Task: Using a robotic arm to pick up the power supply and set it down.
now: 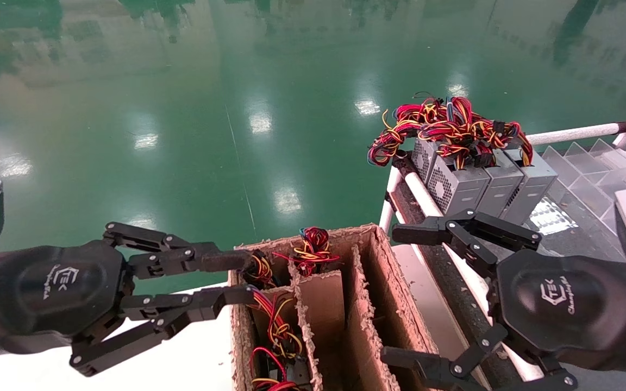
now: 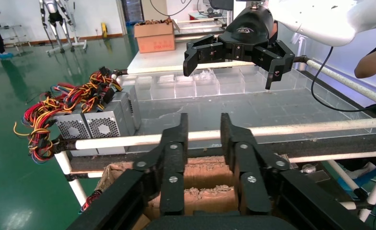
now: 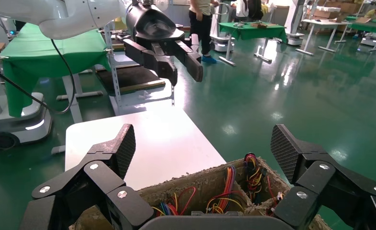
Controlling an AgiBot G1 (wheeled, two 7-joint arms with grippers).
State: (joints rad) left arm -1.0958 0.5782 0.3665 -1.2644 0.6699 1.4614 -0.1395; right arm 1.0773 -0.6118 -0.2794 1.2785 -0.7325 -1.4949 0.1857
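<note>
Green floor (image 1: 237, 108), cardboard divider box (image 1: 367, 304), clear trays (image 1: 590, 174)

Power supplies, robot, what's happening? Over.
Left pincer part open at cardboard box, empty. Right pincer wide open, empty. Power supplies untouched on rack. Nothing blocking.

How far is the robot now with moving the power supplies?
Some already sit in the cardboard divider box: wire bundles stick out of its compartments. Nothing is in hand: the left pincer is at the box's edge, holding nothing, and the right pincer is open wide beside the box. Four power supplies wait on the rack.
</note>
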